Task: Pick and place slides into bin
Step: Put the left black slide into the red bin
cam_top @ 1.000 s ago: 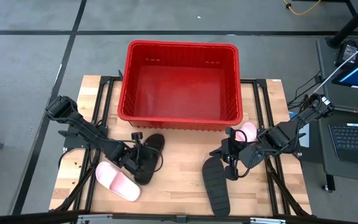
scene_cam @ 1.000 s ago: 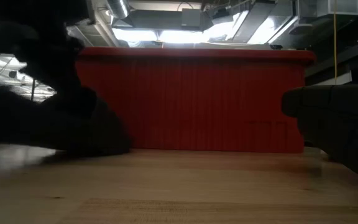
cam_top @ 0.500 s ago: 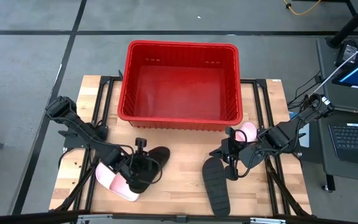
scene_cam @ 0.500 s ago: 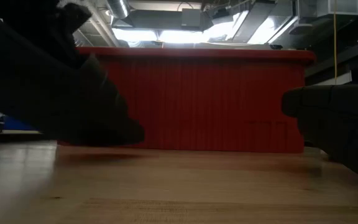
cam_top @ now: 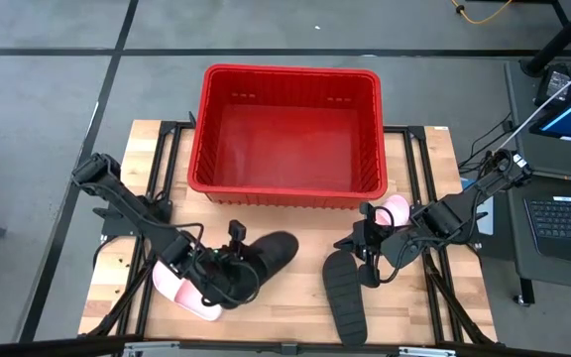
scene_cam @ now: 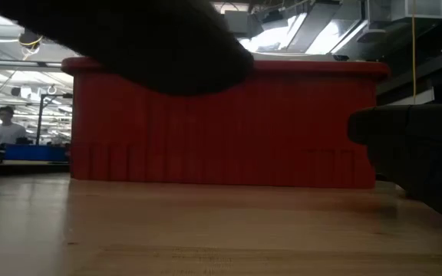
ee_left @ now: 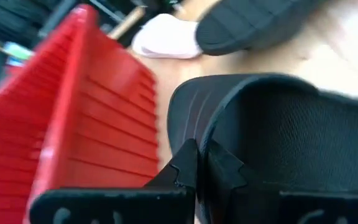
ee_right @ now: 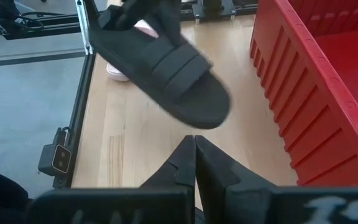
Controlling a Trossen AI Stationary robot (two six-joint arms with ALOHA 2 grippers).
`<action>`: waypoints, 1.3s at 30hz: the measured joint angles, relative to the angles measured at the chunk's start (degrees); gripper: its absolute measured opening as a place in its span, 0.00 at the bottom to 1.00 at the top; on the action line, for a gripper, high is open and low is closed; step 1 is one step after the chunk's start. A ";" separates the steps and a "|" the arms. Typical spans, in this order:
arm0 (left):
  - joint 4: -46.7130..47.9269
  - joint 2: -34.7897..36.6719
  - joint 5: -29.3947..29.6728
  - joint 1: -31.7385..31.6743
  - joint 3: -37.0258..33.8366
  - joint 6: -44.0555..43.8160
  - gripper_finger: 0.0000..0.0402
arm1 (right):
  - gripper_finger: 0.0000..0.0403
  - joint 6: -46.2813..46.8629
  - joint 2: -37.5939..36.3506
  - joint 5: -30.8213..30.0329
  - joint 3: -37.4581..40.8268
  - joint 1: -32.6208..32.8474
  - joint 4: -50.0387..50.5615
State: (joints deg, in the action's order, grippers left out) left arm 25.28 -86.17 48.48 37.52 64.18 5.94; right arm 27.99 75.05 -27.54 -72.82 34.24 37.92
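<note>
The red bin (cam_top: 290, 134) stands at the table's far middle. My left gripper (cam_top: 224, 270) is shut on a black slide (cam_top: 264, 255), which is lifted in front of the bin; it also shows in the low view (scene_cam: 156, 42) and the right wrist view (ee_right: 166, 68). A pink slide (cam_top: 178, 293) lies flat on the table, partly hidden under my left gripper. My right gripper (cam_top: 363, 246) is shut and empty, high over the table's right half. The second black slide (cam_top: 343, 297) lies flat in front of it. The second pink slide (cam_top: 395, 210) lies beside my right arm. My left gripper pinches the black slide by the edge of its wide strap (ee_left: 199, 134), at one side of the strap, one finger (ee_left: 182, 168) outside it and one finger (ee_left: 222, 171) inside. The fingers come from the table's left. The slide juts out beyond them toward the right, lifted clear of the table.
The bin's near wall (scene_cam: 229, 123) stands just beyond the lifted slide. Bare wood (cam_top: 285, 297) lies between the two arms. A laptop (cam_top: 563, 213) sits off the table's right edge. A person (scene_cam: 6, 126) shows in the room behind.
My left gripper, shut on the black slide, has gone up and toward the table's near right. The slide has been lifted clear of the table and turned, so that its free end now points right. My right arm has kept still.
</note>
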 joint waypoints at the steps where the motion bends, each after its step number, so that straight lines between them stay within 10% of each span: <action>1: -0.08 0.00 0.75 -0.18 0.65 0.86 0.01 | 0.03 0.00 0.00 0.01 0.00 0.00 0.01; 39: -1.60 0.00 19.76 -10.91 15.76 24.06 0.01 | 0.03 -10.83 0.00 -0.01 -0.02 0.52 -10.45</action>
State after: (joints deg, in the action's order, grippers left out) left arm 23.68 -86.17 68.24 26.61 79.94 29.99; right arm 17.16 75.05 -27.55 -72.84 34.76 27.48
